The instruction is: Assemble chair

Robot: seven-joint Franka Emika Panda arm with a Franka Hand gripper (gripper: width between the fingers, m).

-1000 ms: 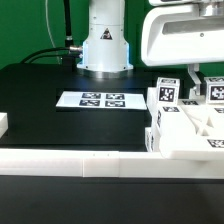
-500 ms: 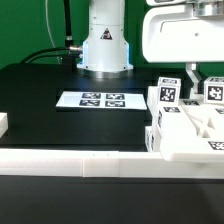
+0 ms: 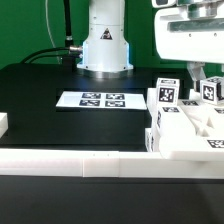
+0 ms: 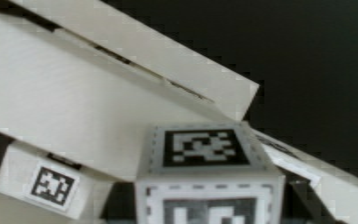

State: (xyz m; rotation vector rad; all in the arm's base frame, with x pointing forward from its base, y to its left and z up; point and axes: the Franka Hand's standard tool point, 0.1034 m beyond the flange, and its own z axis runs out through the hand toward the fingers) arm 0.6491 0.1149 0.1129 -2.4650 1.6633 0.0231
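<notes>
Gripper (image 3: 204, 74) was closed on a tagged post (image 3: 210, 91) of the chair (image 3: 185, 125), at the exterior view's right. Chair sat against the border wall (image 3: 70, 161). Marker board (image 3: 97, 100) lay flat on the table (image 3: 40, 95), well apart from it.

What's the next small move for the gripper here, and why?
Probably open to release the post, then regrip to turn it further into the chair. The gripper looks shut on the post, which stands upright on the chair near the exterior view's right edge. Whether it is fully seated can't be seen.
</notes>
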